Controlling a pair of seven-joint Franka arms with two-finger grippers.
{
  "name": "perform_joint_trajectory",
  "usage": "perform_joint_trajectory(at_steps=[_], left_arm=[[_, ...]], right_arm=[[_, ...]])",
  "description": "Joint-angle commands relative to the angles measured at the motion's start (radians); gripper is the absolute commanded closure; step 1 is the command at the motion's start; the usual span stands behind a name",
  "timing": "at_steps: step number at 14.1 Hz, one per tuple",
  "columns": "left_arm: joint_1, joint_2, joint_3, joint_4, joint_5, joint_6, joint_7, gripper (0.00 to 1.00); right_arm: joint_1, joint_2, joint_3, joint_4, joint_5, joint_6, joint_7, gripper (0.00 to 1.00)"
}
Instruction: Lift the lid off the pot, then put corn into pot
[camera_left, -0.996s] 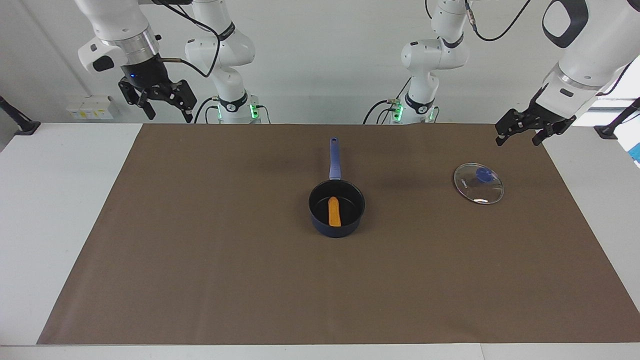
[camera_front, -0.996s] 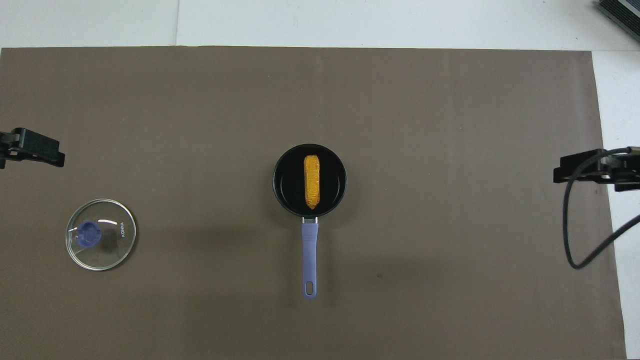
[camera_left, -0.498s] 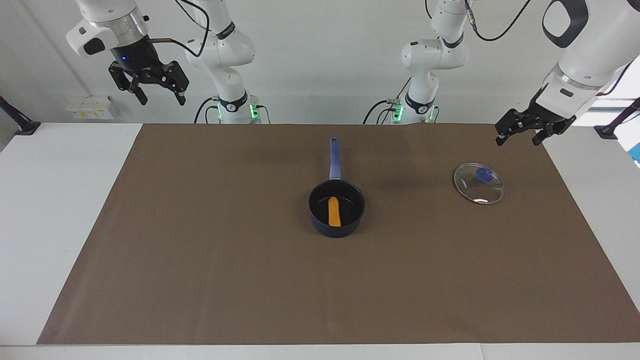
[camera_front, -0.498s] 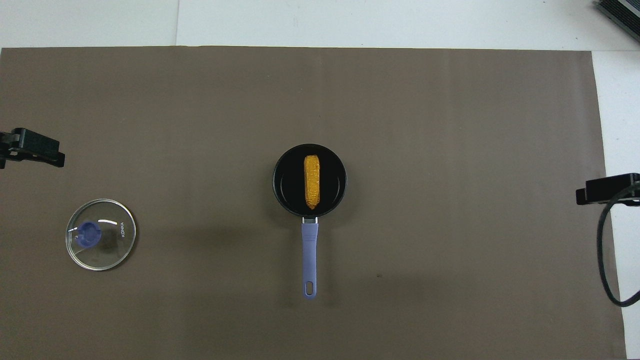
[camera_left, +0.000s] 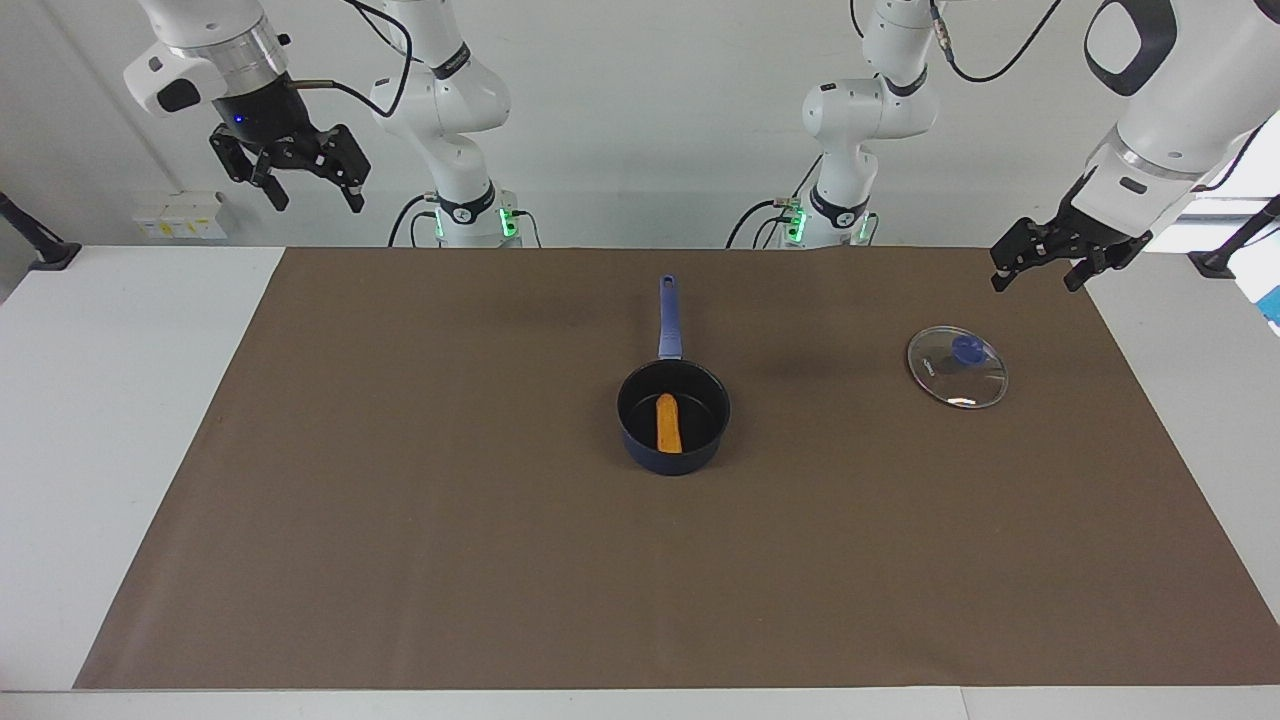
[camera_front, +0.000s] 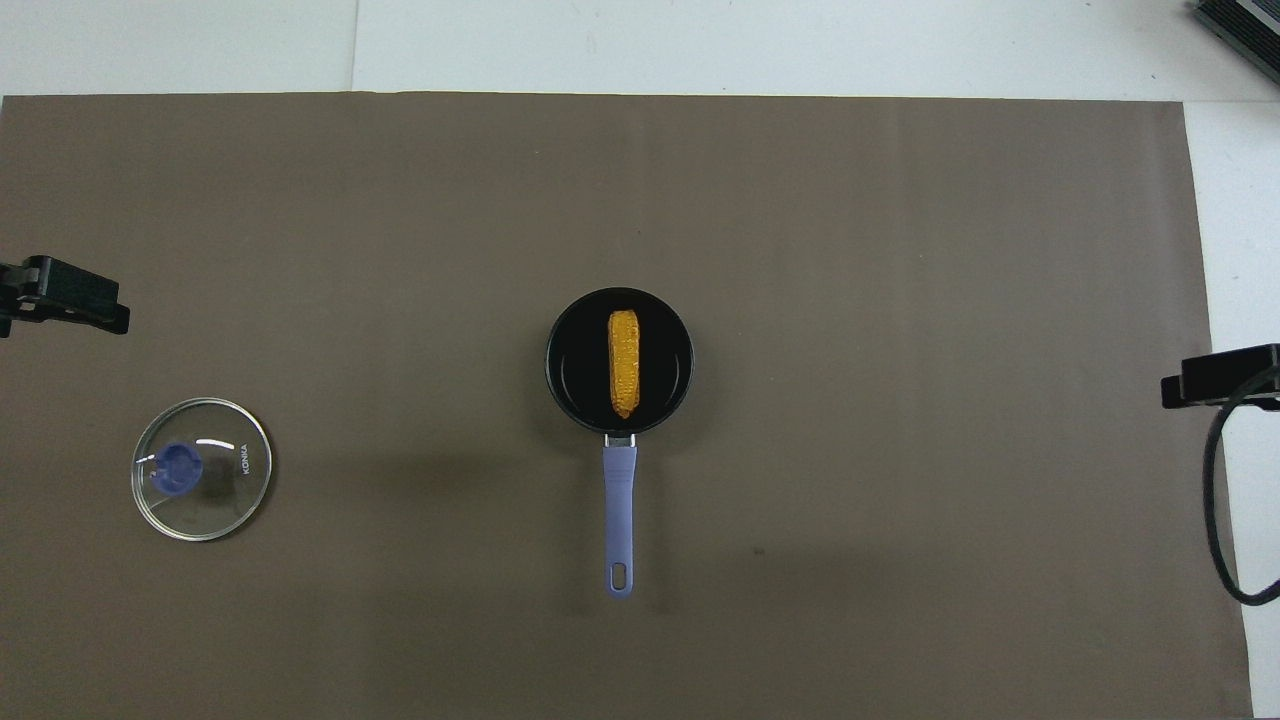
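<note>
On the brown mat (camera_left: 400, 520), a smooth matte sheet that covers most of the white table (camera_left: 100, 400), things run as follows across the facing view. At the right arm's end, the right gripper (camera_left: 311, 195) hangs high near the middle of the mat's side edge, its black fingers spread apart and holding nothing. At the mat's middle stands the pot (camera_left: 673, 416), a small round navy saucepan with a black, faintly glossy inside; its long straight blue handle points toward the robots. The corn (camera_left: 668, 423) lies inside the pot on its bottom, an orange-yellow finger-shaped cob lined up with the handle. Toward the left arm's end, well apart from the pot, the lid (camera_left: 957, 367) lies flat on the mat, a clear glass disc with a thin metal rim and a blue knob at its centre. Over the mat's edge, a little farther from the robots than the lid, the left gripper (camera_left: 1034, 271) hovers with its fingers apart and empty.

From overhead, the cob's (camera_front: 625, 363) bumpy kernel rows show plainly, as do a hanging hole at the handle's end, small lettering on the lid's (camera_front: 201, 468) glass and the pot's (camera_front: 619, 361) full round rim. That view catches only a black tip of each gripper at its side edges, while the facing view shows more of both white arms.
</note>
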Motion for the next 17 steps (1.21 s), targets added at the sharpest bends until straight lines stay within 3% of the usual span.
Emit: perform_joint_trajectory(at_steps=[1,7,17], left_arm=[[0.006,-0.009,-0.003,-0.002,0.007,-0.014,0.0,0.0],[0.006,-0.009,-0.003,-0.002,0.007,-0.014,0.0,0.0],[0.006,-0.009,-0.003,-0.002,0.007,-0.014,0.0,0.0]], right_arm=[[-0.012,0.044,0.005,0.069,-0.011,-0.009,-0.048,0.0],[-0.006,0.052,0.009,0.051,-0.048,0.083,-0.114,0.0],[-0.009,0.044,0.008,0.048,-0.027,0.051,-0.111,0.0]])
